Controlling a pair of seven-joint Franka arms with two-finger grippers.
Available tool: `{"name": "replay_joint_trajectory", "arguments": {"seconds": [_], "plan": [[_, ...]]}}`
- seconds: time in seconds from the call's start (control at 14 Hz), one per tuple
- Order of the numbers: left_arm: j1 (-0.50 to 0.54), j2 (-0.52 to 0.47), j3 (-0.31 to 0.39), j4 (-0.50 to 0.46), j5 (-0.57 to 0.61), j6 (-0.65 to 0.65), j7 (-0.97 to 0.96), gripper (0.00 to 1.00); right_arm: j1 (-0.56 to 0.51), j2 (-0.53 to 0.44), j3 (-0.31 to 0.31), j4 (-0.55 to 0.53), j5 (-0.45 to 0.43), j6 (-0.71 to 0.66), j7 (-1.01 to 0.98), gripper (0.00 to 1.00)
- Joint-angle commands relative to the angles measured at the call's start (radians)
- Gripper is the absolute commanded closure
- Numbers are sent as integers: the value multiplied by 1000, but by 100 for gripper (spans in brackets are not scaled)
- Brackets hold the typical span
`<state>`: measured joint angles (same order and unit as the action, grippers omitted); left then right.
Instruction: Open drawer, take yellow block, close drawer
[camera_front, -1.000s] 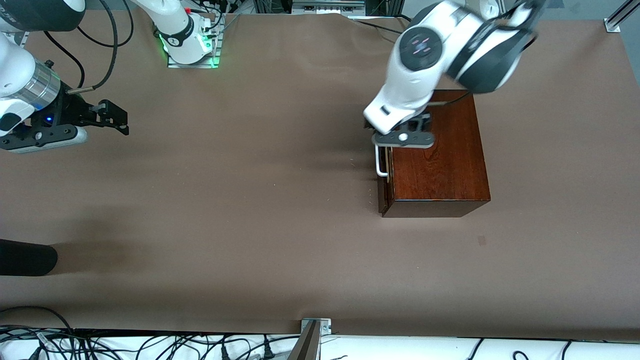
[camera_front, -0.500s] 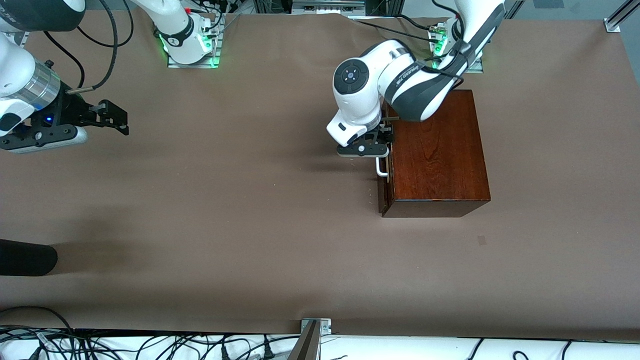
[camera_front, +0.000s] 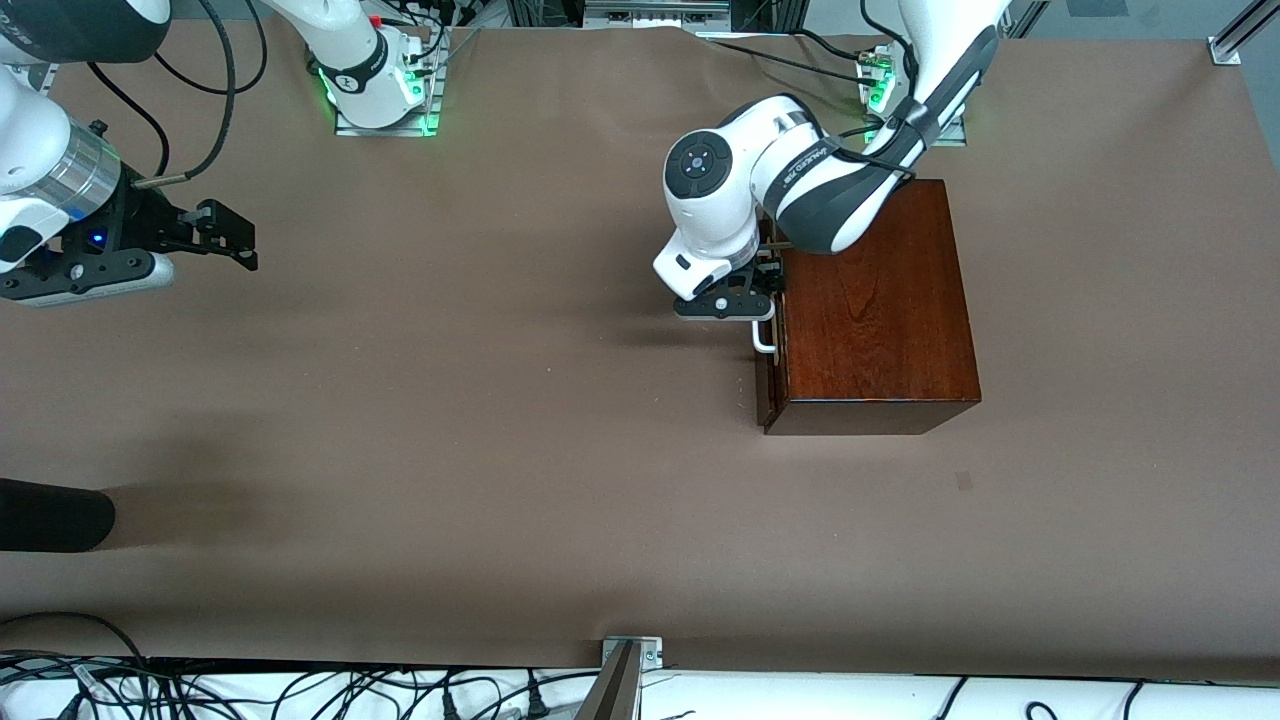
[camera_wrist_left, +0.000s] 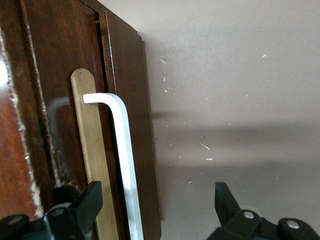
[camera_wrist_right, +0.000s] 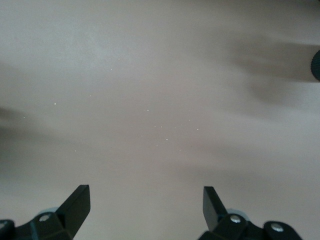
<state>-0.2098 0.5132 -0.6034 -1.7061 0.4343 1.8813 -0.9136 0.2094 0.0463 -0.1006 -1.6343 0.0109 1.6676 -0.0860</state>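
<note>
One drawer (camera_front: 768, 360), two spread claws: left claw (camera_wrist_left: 155, 210), right claw (camera_wrist_right: 145, 207).

Both arms are glossy white with rounded shells. The left arm (camera_front: 800, 185) has a dark grey band with pale lettering along its forearm and a black round joint cap with a small marking. A thin black cable runs along its upper link. Its gripper (camera_front: 765, 290) is black, on a grey flange. The right arm (camera_front: 40, 170) wears a ribbed silver wrist ring, a small blue light and looping black cables. Its gripper (camera_front: 240, 240) has black angular fingers (camera_wrist_right: 77, 205) with visible screws. Both bases glow green.
</note>
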Motion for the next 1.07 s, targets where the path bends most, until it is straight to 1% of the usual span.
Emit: {"name": "replay_joint_trajectory", "arguments": {"seconds": [0.0,0.36,0.57,1.0], "plan": [[-14,33,-3,-3,64,16,-54,0,-7,9,5,22,1,-9,5,0],[-46,67,-1,-3,84,44,-131,0,-7,9,5,22,1,-9,5,0],[-53,71,-1,-3,96,45,-137,0,-7,10,5,22,1,-9,5,0],[-77,100,-3,14,90,163,-208,0,-10,15,4,24,0,-9,5,0]]}}
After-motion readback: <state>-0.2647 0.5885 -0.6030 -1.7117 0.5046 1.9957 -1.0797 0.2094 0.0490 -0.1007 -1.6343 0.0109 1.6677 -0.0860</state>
